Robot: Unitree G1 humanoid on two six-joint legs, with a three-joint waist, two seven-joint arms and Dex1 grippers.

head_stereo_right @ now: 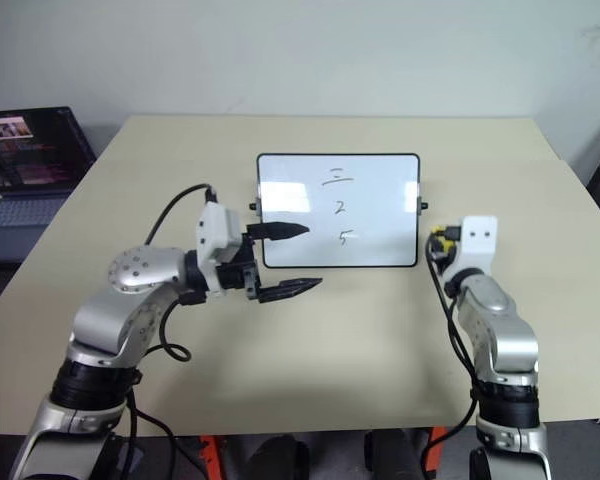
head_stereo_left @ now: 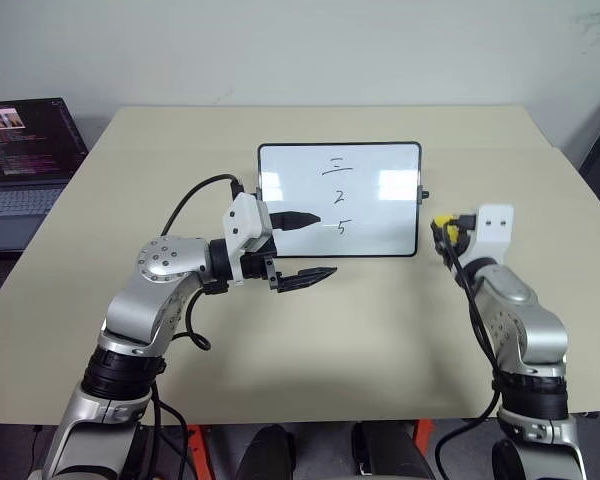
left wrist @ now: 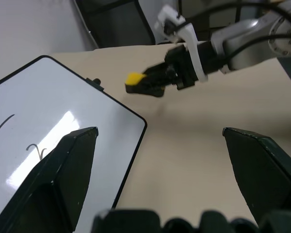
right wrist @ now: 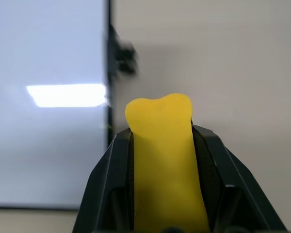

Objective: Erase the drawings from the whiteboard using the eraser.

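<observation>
We take the whiteboard (head_stereo_left: 340,200) as our landmark: it stands upright near the middle of the beige counter (head_stereo_left: 310,340), its thin black frame and a small side knob plain to see.

The drawings (head_stereo_left: 336,196) remain on it in a column down the middle: two short lines at the top, a "2" below them, a "5" with a faint dash at the bottom. We note bright window-like glare patches either side of the column.

Left end effector (head_stereo_left: 305,248): hovering at the whiteboard's lower left corner, pointing across toward the right. Its two black fingers (left wrist: 63,179) stand wide apart with nothing between them; the upper one reaches in front of the board's surface close to the "5", the lower one sits over bare counter just off the lower edge.

Right end effector (right wrist: 160,145): just beside the whiteboard's right edge, level with its lower half, lifted clear of the counter. It is clamped on the eraser (left wrist: 134,79), whose yellow tip pokes out beyond the fingertips. The eraser is apart from the board, not touching it.

A laptop (head_stereo_left: 25,165) sits open well to the left of the whiteboard, beyond the counter's edge.
</observation>
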